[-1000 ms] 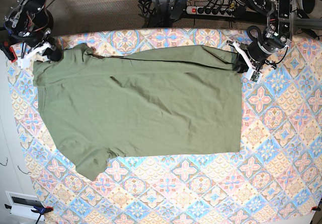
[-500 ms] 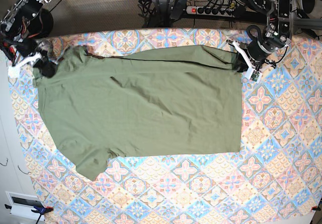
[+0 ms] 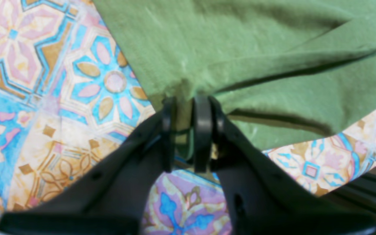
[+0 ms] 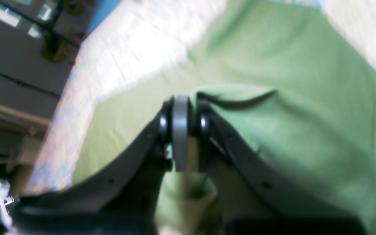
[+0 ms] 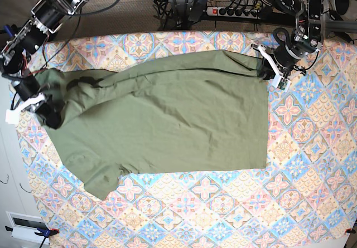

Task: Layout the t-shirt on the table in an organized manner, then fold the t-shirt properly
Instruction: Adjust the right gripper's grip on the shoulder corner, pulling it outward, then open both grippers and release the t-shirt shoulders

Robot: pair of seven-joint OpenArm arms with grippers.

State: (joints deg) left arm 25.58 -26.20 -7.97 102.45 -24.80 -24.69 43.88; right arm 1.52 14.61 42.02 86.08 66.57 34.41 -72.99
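The olive-green t-shirt (image 5: 167, 114) lies spread across the patterned table (image 5: 312, 164), hem to the right and one sleeve (image 5: 100, 178) pointing to the near left. My left gripper (image 5: 268, 69) is shut on the shirt's far right hem corner; in the left wrist view its pads (image 3: 203, 107) pinch bunched green cloth (image 3: 240, 49). My right gripper (image 5: 49, 116) is shut on the shirt's far left shoulder part, which it holds folded over onto the body. The right wrist view is blurred, with the right gripper (image 4: 183, 104) clamped on green cloth (image 4: 289, 114).
A power strip (image 5: 234, 11) and cables lie behind the table's far edge. A white box (image 5: 25, 225) sits off the table's near left corner. Bare patterned cloth stretches to the right of the hem and along the front.
My right gripper has swung from the far left corner toward the front, dragging the shirt's shoulder part with it and creasing the far edge. The left gripper has stayed put.
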